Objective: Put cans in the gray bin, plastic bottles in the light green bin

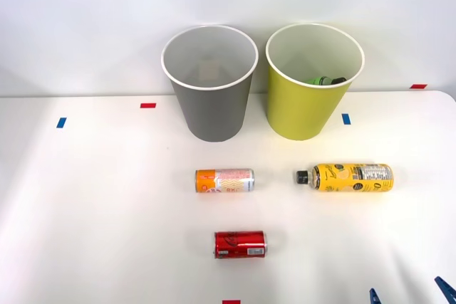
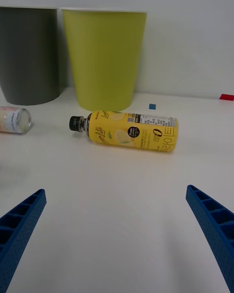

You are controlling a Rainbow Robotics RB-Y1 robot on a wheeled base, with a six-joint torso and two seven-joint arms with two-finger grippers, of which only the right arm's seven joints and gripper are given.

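The yellow bottle [image 1: 347, 177] lies on its side on the white table [image 1: 107, 211], just in front of the light green bin [image 1: 311, 80]. Its long axis runs left to right and its black cap [image 1: 303, 176] points to the robot's left. A green bottle [image 1: 324, 80] rests inside that bin. The gray bin [image 1: 210, 83] stands beside it. The orange can [image 1: 225, 180] and the red can [image 1: 241, 244] also lie sideways, lengthwise left to right. The right gripper [image 2: 116, 234] hangs low near the yellow bottle, its blue fingers [image 2: 22, 222] spread wide apart and holding nothing
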